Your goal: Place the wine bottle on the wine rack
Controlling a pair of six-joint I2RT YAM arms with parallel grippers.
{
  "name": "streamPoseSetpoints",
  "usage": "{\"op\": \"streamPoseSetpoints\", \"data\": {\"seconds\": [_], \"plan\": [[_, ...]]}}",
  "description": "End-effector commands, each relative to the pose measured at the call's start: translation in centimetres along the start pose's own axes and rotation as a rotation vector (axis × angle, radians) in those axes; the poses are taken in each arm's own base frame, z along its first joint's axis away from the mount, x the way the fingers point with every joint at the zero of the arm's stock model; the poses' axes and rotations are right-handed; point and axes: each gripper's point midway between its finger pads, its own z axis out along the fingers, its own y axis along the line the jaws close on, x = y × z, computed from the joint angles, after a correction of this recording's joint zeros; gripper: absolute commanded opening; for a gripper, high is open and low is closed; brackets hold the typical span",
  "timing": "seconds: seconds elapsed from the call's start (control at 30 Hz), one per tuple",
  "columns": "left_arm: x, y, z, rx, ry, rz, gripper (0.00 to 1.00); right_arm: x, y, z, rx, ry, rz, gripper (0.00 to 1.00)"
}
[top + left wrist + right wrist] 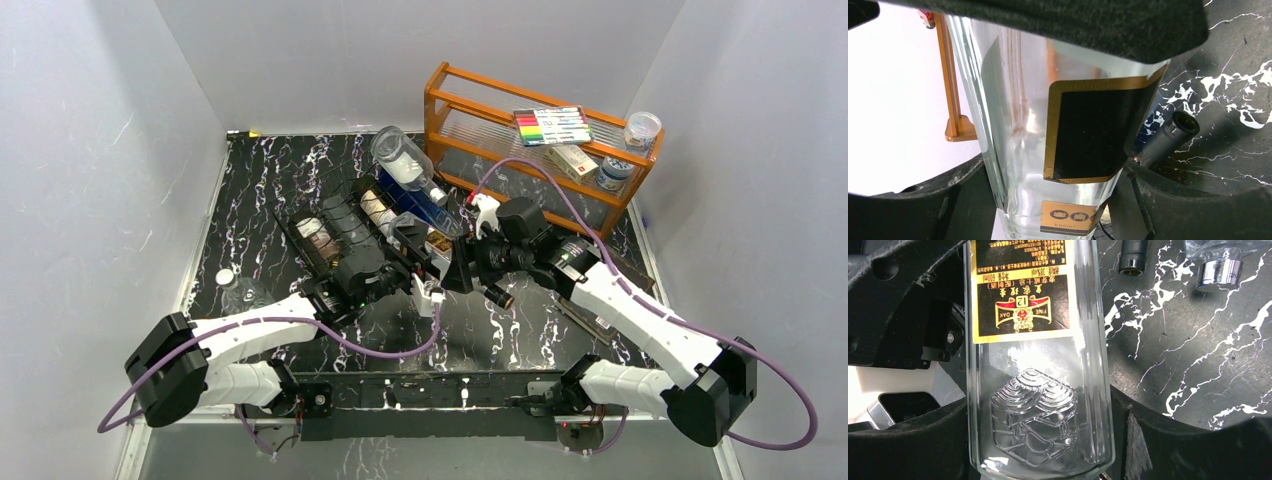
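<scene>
- The left claw [1050,172] is clenched on the wine bottle [1048,125], gripping its glass body on both sides.
- The right claw [1040,405] closely flanks the same bottle; I cannot tell whether it presses.
- The bottle hangs over the dark marbled surface [520,330].
- Only the top view shows the wine rack [335,235], just beside the meeting claws.
- The right wrist view shows the red-and-gold label [1020,290].

White-black arms [640,310], purple cables [385,353]
</scene>
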Motion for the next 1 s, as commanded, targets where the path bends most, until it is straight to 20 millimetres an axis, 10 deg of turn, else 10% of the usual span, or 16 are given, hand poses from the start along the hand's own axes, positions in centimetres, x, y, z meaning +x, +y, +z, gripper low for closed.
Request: {"op": "streamPoseSetpoints", "data": {"seconds": [0.0,0.4,0.73,0.97], "plan": [[-1.9,8.5,-1.0,-0.25,-0.056,-0.051,0.36,-3.3,-1.4,-1.0,0.092,-0.167,-0.046,0.03],[0.2,4.3,-0.5,-0.055,0.076,-0.265,0.97,-8.0,1.1,-5.5,0.048,-0.424,-0.219,0.0],[0.2,5.0,-1.4,-0.047,0.095,-0.356,0.98,-8.9,1.7,-7.3,0.037,-0.522,-0.231,0.0],[-1.2,9.1,-5.0,-0.184,0.018,-0.508,0.98,-9.5,3.0,-8.4,-0.002,-0.557,-0.25,0.0]]}}
